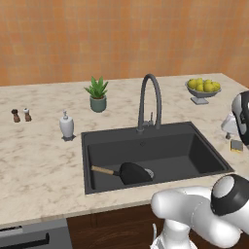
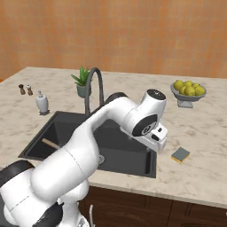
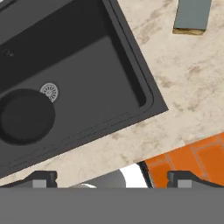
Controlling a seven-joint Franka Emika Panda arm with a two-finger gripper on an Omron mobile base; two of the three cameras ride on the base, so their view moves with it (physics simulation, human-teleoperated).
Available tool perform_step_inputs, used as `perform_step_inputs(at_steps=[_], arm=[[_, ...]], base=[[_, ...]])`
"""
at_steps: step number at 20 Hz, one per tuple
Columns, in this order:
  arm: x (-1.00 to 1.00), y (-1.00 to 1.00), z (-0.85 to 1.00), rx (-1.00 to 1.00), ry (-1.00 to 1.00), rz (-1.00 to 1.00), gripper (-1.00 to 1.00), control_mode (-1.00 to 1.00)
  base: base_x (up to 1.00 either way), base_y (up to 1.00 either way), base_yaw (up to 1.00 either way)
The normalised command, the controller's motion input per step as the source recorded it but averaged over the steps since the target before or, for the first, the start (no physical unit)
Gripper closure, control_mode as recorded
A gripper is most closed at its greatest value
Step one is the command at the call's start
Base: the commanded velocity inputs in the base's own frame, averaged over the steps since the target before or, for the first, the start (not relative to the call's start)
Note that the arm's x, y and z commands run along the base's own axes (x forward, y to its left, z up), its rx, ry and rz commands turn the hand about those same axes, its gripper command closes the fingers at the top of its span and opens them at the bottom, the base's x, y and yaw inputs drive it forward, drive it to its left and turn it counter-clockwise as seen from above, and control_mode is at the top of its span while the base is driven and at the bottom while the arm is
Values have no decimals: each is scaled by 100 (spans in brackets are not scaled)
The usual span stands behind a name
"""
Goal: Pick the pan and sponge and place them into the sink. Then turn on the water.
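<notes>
The black pan (image 1: 132,172) lies in the dark sink (image 1: 204,155) with its wooden handle (image 1: 102,170) pointing left; the hand view has the pan (image 3: 26,116) beside the drain (image 3: 49,91). The yellow sponge (image 2: 180,154) rests grey-green face up on the counter, right of the sink, and appears again as the sponge (image 3: 192,16) and the sponge (image 1: 237,146). My gripper (image 3: 111,179) is open and holds nothing. It hovers as the gripper (image 2: 160,142) over the sink's right rim, just left of the sponge. The arched faucet (image 1: 148,99) stands behind the basin; water is out of view.
A bowl of lemons (image 2: 188,91) stands at the back right. A potted plant (image 1: 97,95), a soap dispenser (image 1: 66,125) and two small shakers (image 1: 21,115) line the counter left of the faucet. The counter's front edge (image 3: 144,144) runs close below the hand.
</notes>
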Motion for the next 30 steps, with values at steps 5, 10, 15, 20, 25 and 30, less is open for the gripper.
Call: perform_step_inputs(at_steps=[5, 10, 15, 20, 25, 30], arm=[[42, -68, -19, -1, 0, 0, -100, -100], [37, -51, -23, -1, -1, 0, -100, -100], [29, -49, -16, 0, 1, 0, -100, -100], [29, -25, -28, -2, 3, 0, -100, -100], [24, -19, -33, -3, 0, 0, -100, -100], [17, -15, -14, 0, 0, 0, -100, -100]], base=[[0, 0, 0], [0, 0, 0], [0, 0, 0], [0, 0, 0], [0, 0, 0], [0, 0, 0]])
